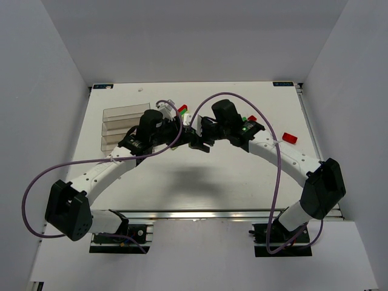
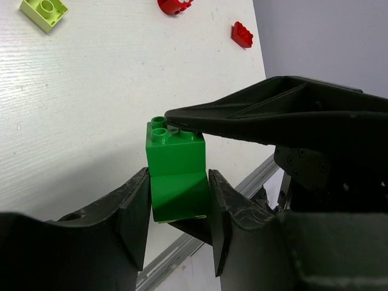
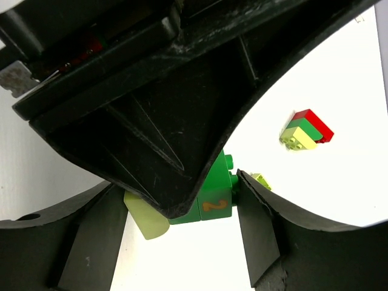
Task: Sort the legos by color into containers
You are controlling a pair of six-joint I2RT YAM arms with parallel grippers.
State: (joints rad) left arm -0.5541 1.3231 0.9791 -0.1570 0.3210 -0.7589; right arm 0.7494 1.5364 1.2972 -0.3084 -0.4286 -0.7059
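Left wrist view, left fingers (image 2: 130,212) clamping green brick (image 2: 176,173) stack, right fingers (image 2: 254,115) seemingly gripping it, at table (image 2: 91,109) middle

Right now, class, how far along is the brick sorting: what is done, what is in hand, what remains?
Done: nothing visible; the clear tray looks empty. In hand: the left tool and right tool both grip a stack of two green bricks, a lime piece against it. Remaining: a red brick, a mixed stack and a lime brick lie loose on the table.
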